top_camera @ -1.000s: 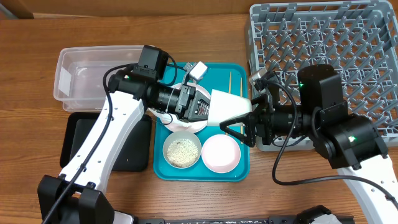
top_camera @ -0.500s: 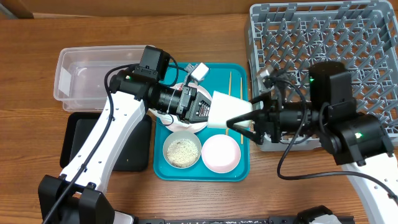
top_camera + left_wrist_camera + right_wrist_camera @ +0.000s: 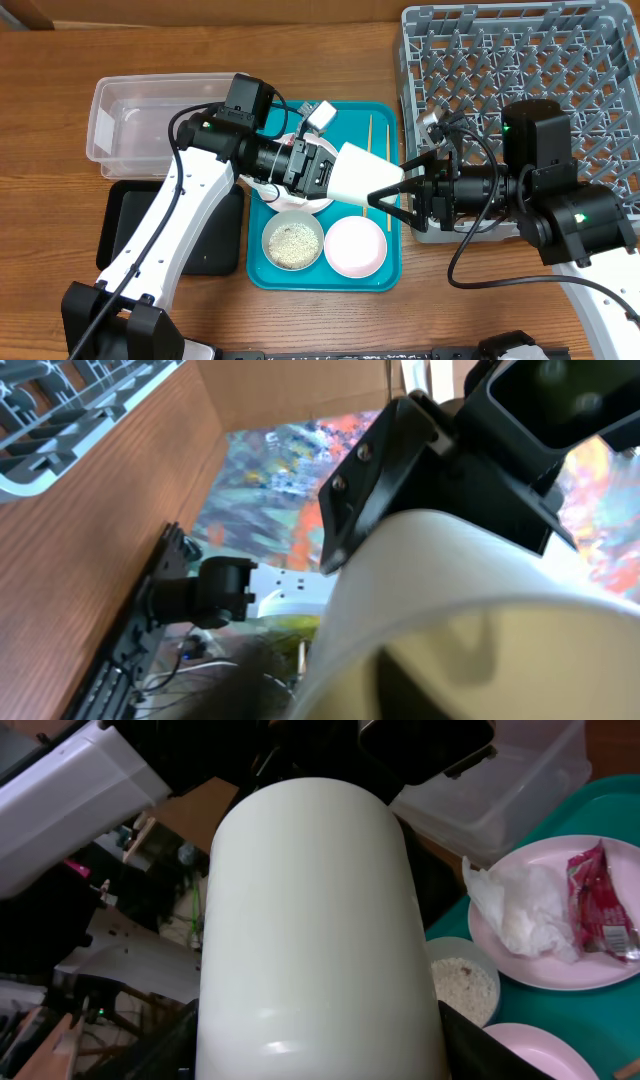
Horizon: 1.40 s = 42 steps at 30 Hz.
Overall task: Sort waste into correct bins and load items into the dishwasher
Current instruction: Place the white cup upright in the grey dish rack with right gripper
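Observation:
A white cup [image 3: 360, 170] hangs on its side above the teal tray [image 3: 385, 278]. My left gripper [image 3: 330, 172] is opening at its left end. My right gripper [image 3: 380, 192] is closed on the cup's right end; the cup [image 3: 310, 920] fills the right wrist view and also the left wrist view [image 3: 480, 630]. The pink-white plate [image 3: 600, 965] holds the white napkin [image 3: 515, 910] and the red wrapper [image 3: 600, 905]. The grey-white bowl of rice [image 3: 292, 243] and the pink bowl [image 3: 355, 246] sit on the tray. The chopsticks [image 3: 370, 130] lie at its far right.
The clear tub [image 3: 130, 120] stands at the far left with the black tray [image 3: 125, 230] in front of it. The grey dish rack [image 3: 520, 60] fills the far right, close behind my right arm.
My right arm's body has shifted a little to the right. The cup has tilted and slid slightly further between my right fingers. The left arm stays almost still.

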{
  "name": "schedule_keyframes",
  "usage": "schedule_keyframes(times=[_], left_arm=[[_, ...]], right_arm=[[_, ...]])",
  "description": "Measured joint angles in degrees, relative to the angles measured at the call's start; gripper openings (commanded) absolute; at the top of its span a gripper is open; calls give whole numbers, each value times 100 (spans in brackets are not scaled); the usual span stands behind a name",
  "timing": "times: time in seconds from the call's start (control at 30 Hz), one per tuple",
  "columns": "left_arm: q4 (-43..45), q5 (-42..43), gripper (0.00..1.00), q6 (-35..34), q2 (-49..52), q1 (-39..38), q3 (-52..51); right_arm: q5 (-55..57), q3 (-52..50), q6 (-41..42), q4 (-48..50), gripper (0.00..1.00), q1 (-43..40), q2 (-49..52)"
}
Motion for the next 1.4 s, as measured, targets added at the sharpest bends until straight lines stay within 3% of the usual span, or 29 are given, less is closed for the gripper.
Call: schedule_keyframes(times=[0.2,0.43,0.63,0.93,1.0,1.13,1.4], left_arm=[[-636,-1228,88,11,0,81,0],[-1307,-3198,83,-17,0,127,0],[-1311,-3709,80,-17,0,127,0],[-1274,-4188,75,-85,0,127,0],[-1274,-4277,75,-122,0,127,0],[-1287,-4509,73,-186,-2,127,0],[-1438,-5108,68,-345,-101,125,0]], right_arm=[[450,0,144,-157,48,-446,-120],[2914,-2,1261,-1139,47,-1099,-232],[5029,-13,2321,-2131,47,-1093,245],[5764,-13,2695,-2127,48,-918,1561],[5764,-13,2730,-2133,56,-817,1735],[5790,-13,2774,-2151,85,-599,1801],[5764,227,2793,-2083,87,-553,1523]])
